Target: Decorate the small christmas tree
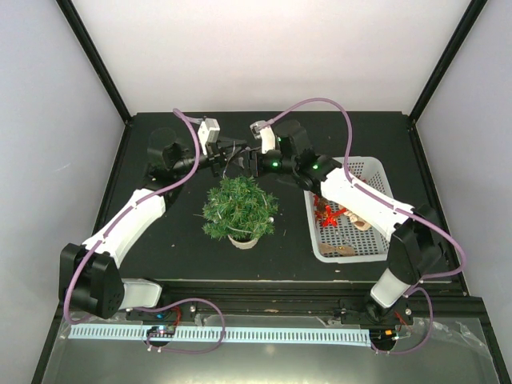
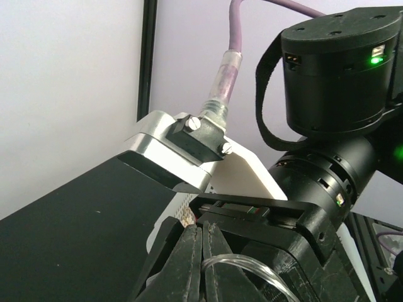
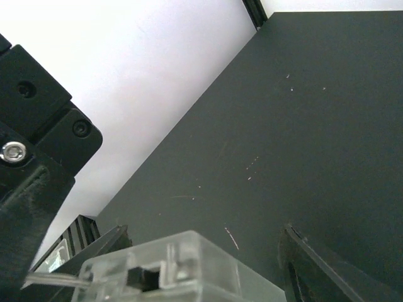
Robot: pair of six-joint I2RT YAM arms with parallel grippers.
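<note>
Seemingly stringing lights, I'm pinching the clear wire [image 2: 245,261] in my left tool [image 2: 201,233] and straddling its switch box [image 3: 182,267] with my right tool [image 3: 204,229], grip unclear, just behind the small christmas tree [image 1: 240,204], next draping it over branches.

Black fingers [image 2: 186,264], purple cables [image 2: 233,28]

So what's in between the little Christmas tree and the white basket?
Nothing, only a bare strip of black table lies between the small christmas tree and the white basket. The top view shows it.
</note>
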